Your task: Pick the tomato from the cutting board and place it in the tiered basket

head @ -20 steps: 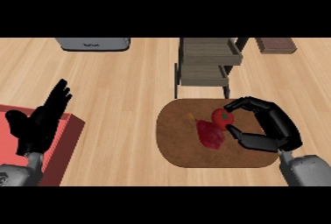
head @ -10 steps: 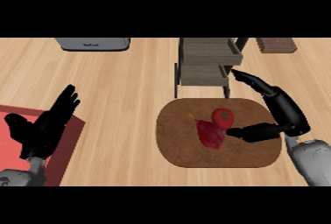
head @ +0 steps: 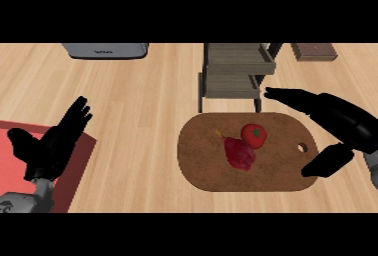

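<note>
tomato (head: 254, 135) sitting on board (head: 221, 175), beside dark red chunk (head: 240, 154), maybe meat; right hand (head: 345, 125) spread wide over board's right edge, holding nothing; basket (head: 236, 85) just behind board; left hand (head: 48, 147) open, fingers up, far left

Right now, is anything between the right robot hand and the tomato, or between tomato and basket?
Nothing visible does. The open right robot hand sits right of the tomato with bare board between. The basket stands just past the board's far edge; the dark red piece lies aside, nearer the robot.
</note>
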You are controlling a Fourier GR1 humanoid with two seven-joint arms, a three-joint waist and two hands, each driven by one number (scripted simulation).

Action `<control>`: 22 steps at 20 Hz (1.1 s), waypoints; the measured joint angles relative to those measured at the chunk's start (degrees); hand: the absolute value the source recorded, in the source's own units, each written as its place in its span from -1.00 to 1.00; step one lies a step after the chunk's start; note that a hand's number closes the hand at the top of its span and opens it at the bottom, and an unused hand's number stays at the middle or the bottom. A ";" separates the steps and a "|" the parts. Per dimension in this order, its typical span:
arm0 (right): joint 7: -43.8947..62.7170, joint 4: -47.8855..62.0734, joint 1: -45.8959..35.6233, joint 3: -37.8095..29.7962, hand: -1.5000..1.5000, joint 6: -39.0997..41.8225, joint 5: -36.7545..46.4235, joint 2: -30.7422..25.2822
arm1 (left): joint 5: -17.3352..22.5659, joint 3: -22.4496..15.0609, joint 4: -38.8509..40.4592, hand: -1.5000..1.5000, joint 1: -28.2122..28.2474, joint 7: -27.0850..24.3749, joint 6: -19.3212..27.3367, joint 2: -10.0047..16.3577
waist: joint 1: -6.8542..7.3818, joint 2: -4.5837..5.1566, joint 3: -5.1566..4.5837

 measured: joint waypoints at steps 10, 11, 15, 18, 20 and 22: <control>19.36 -9.22 -0.74 3.57 -1.00 8.40 4.21 6.90 | -1.61 1.75 -1.28 0.00 1.29 0.70 -1.76 -1.56 | 0.21 0.26 0.19; 19.72 -8.93 -0.16 3.59 -1.00 8.36 5.48 7.86 | -1.46 2.46 -1.15 0.00 1.20 0.87 -2.34 -1.53 | 0.22 0.28 0.19; 21.30 -7.03 1.83 5.09 -1.00 7.61 11.21 12.10 | -2.88 2.95 -0.34 0.00 0.89 0.71 -3.28 -2.77 | 0.25 0.33 0.22; 19.51 -2.34 2.19 5.50 -1.00 6.40 15.87 14.41 | -3.49 3.43 -1.38 0.00 0.84 1.75 -3.34 -3.63 | 0.37 0.38 0.24; 17.41 1.04 2.48 5.65 -1.00 4.99 18.99 16.16 | -3.51 4.35 -2.06 0.00 0.85 2.69 -4.08 -3.49 | 0.41 0.40 0.25; 15.06 4.18 3.20 5.94 -1.00 3.01 22.21 17.70 | -3.88 4.81 -2.67 0.00 1.76 2.67 -4.55 -3.95 | 0.44 0.40 0.25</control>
